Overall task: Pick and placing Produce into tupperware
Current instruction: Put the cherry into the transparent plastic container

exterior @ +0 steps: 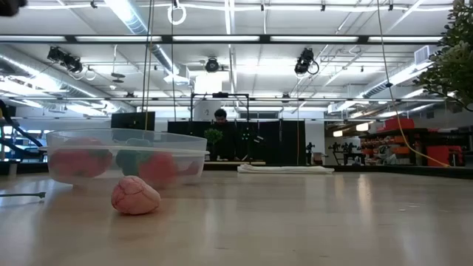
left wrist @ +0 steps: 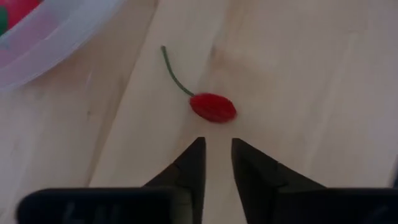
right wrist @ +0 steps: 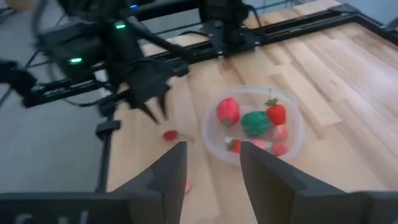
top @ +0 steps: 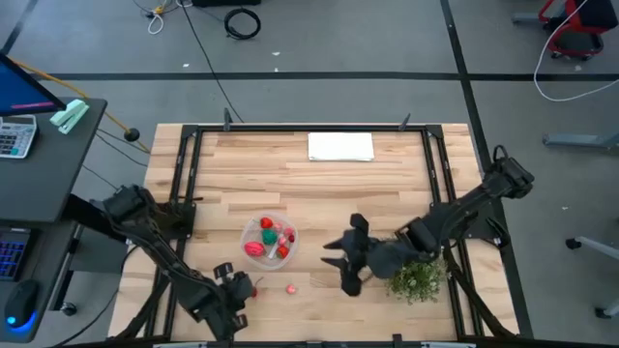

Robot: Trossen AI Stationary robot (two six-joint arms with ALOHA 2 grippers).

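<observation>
The left end effector (left wrist: 216,163) hovers low over the counter (top: 387,184), its 2 fingers parted only narrowly and holding nothing, aimed at a cherry (left wrist: 212,107) just beyond the tips. That narrow gap is the risk: the tips could nudge the cherry away or catch only its thin stem. The tupperware (top: 268,238) sits just beside, already holding several pieces; 1 pink piece (top: 289,288) lies outside it. The right end effector (top: 340,257) moves near the tupperware's right, open and empty, raised beside the bushy plant (top: 418,278).
</observation>
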